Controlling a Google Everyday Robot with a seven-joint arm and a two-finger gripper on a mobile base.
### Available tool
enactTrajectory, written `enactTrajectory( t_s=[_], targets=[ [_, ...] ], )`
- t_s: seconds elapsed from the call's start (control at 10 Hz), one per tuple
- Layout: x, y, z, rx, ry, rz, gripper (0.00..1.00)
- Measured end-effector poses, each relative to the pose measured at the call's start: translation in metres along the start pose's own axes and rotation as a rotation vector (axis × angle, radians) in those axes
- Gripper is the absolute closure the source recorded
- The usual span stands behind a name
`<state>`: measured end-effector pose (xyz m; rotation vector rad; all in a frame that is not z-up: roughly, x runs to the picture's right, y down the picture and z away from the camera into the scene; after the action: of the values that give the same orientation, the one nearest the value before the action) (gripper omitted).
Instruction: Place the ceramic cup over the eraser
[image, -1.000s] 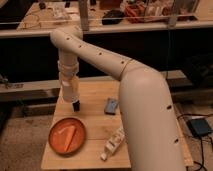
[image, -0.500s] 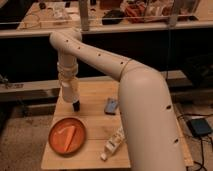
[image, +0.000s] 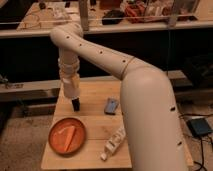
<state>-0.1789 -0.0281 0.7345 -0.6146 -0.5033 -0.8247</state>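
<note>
closed tool (image: 69, 76) grips the cream-white ceramic cup (image: 73, 92), above a small dark object, near the blue-grey slab eraser (image: 111, 105); not yet poised to cover it

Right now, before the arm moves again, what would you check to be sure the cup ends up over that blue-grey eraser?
1. Grip: gripper shut on the ceramic cup at the arm's tip, ok.
2. Target: eraser lies flat, uncovered, ok.
3. Alignment: cup is at the back left of the table, left of the eraser in view, not ok.
4. Obstacles: orange plate and pale block sit nearer the front edge, ok.
5. Cup clear of the table: cannot tell.
</note>
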Motion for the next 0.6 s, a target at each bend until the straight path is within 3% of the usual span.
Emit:
enactTrajectory(
  t_s=[0.3, 0.4, 0.6],
  targets=[
    [0.006, -0.004, 0.009, -0.003, -0.006, -0.018, 0.99],
    [0.007, -0.005, 0.011, -0.002, -0.01, -0.025, 0.94],
    [0.009, -0.007, 0.015, -0.013, -0.015, -0.039, 0.74]
  ],
)
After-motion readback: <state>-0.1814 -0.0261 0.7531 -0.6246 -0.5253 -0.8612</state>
